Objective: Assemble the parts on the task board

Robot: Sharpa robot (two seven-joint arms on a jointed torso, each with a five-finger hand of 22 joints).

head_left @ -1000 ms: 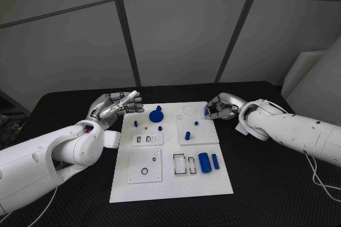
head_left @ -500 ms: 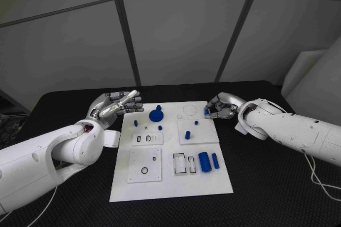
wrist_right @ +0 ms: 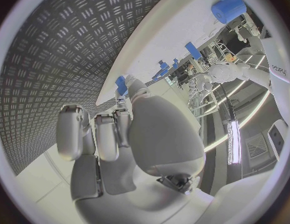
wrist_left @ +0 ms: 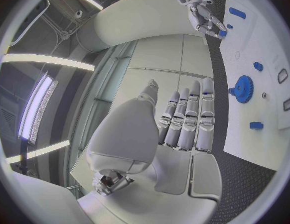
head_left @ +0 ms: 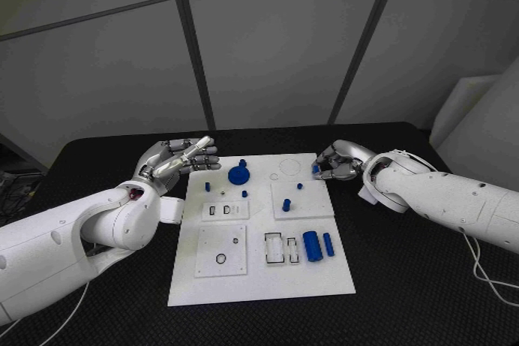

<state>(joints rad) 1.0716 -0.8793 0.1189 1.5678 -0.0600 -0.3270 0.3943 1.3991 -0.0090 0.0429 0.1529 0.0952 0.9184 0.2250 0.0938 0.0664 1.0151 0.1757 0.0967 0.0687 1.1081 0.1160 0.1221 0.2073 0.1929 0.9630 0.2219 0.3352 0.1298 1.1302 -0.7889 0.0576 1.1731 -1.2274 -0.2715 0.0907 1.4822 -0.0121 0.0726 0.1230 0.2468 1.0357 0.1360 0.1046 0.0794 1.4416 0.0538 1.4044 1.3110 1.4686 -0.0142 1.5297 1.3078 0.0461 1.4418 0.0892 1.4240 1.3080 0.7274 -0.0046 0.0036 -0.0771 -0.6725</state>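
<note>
The white task board (head_left: pixel 259 275) lies in the middle of the black table. On its far part stand a blue gear (head_left: pixel 238 175) and several small blue pegs (head_left: pixel 286 206). A blue cylinder (head_left: pixel 310 246) and a blue bar (head_left: pixel 328 245) lie nearer, at the right. My right hand (head_left: pixel 340 166) hovers at the board's far right edge with its fingers curled, pinching a small blue part (head_left: pixel 316 168), also seen in the right wrist view (wrist_right: pixel 122 84). My left hand (head_left: pixel 178 162) is raised beside the board's far left corner, fingers stretched out and holding nothing; the gear (wrist_left: pixel 242 88) lies beyond its fingertips (wrist_left: pixel 201 92).
Two raised white plates (head_left: pixel 222 250) with slots and holes sit on the board's left half, and a third (head_left: pixel 301 203) at the right. Black-rimmed rectangular slots (head_left: pixel 281 250) lie beside the cylinder. Black table surface (head_left: pixel 411 286) surrounds the board.
</note>
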